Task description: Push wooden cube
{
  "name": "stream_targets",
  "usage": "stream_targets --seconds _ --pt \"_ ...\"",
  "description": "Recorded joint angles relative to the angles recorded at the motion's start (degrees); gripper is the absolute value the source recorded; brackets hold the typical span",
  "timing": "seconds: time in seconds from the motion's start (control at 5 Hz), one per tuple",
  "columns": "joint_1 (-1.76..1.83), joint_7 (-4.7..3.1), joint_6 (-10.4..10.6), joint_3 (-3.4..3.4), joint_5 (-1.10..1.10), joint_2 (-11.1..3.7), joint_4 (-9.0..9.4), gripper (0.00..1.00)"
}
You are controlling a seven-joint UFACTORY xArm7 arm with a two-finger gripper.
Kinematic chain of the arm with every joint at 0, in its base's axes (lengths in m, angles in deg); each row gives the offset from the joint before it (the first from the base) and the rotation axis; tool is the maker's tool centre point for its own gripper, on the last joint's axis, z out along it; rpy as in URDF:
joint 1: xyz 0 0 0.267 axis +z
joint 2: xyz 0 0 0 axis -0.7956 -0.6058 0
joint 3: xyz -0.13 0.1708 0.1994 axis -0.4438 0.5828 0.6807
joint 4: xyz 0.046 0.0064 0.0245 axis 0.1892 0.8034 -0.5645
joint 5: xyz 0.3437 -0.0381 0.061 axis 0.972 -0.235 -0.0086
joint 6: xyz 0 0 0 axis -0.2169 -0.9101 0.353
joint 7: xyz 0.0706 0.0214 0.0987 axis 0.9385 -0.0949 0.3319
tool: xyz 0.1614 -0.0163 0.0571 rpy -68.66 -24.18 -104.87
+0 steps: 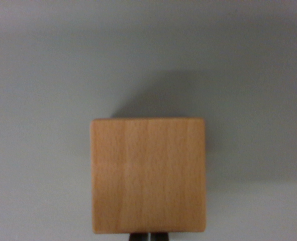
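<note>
Wooden cube: the wooden cube [148, 175] fills the lower centre of the frame, its upper edge about halfway down and its lower edge near the bottom border.
Cube face: a light tan, nearly square face is turned to the camera, with faint vertical grain and a thin horizontal line across its left half.
Cube pose: it sits square to the frame, edges running level and upright, not tilted.
Desk: the desk [42, 75] is a plain pale grey surface that takes up everything around the cube; the cube rests on it.
Shadow: a soft dark shadow [163, 98] lies on the desk just above the cube's top edge and spreads toward the upper right of the frame.
Gripper: the gripper [148, 236] shows only as two small dark tips at the bottom centre edge, just under the cube's lower edge.
Jaws: the two tips stand close side by side with a thin pale line between them, so the jaws look drawn together, clamped on nothing.
Contact: the tips appear to meet the cube's lower edge; the blur leaves actual touch unclear.
</note>
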Motion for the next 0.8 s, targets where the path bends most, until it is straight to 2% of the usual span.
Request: stream_targets --seconds 0.2,0.8 --pt "0.03 0.08 -0.4 0.04 0.01 -0.69 -1.11 1.00" --pt "0.04 0.11 -0.6 0.06 0.01 -1.06 -1.70 1.00"
